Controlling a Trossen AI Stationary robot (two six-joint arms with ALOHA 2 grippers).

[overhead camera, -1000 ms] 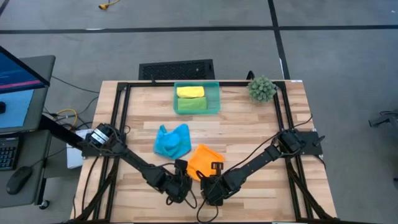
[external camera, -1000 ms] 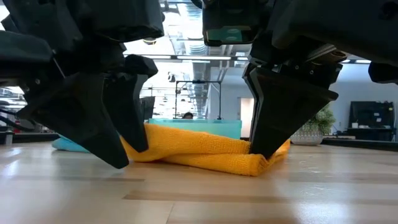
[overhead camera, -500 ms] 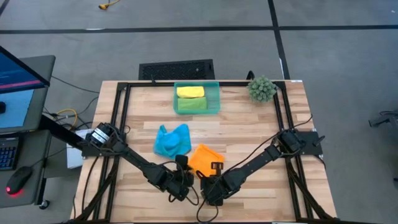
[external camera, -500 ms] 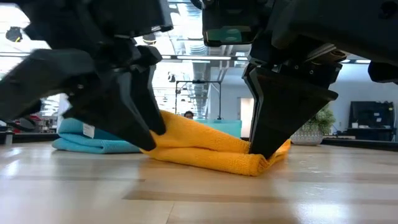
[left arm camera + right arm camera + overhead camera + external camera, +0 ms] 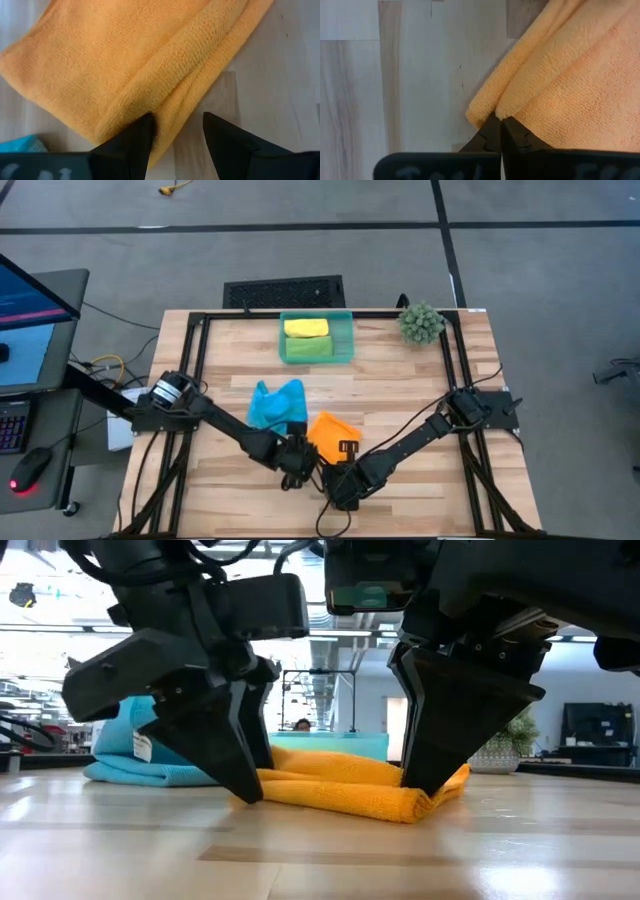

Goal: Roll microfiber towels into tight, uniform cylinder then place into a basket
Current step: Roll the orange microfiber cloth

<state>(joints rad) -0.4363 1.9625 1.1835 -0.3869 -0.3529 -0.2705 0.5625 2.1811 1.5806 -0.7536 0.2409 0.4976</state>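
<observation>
- Right gripper (image 5: 499, 131): fingers pressed together, pinching the near corner of the orange towel (image 5: 330, 437) where its folded edges meet; tips down at the table (image 5: 420, 380) surface.
- Left gripper (image 5: 175, 140): fingers spread apart, set down at the near-left edge of the orange towel; one finger (image 5: 137, 135) touches the folded rim of the cloth, the other stands on bare wood just beside it. Nothing clamped.
- Orange towel: lies folded in loose layers near the front centre of the table, between the two grippers; not formed into a cylinder.
- Blue towel (image 5: 277, 406): crumpled heap just left of and slightly beyond the orange one, on the table; a small white label shows on it in the low view.
- Basket (image 5: 347, 332): at the far centre of the table. It holds the yellow towel (image 5: 306, 327) on the far side and the green towel (image 5: 308, 348) on the near side, lying side by side.
- Plant ball (image 5: 421, 323): at the far right corner, well apart from the work.
</observation>
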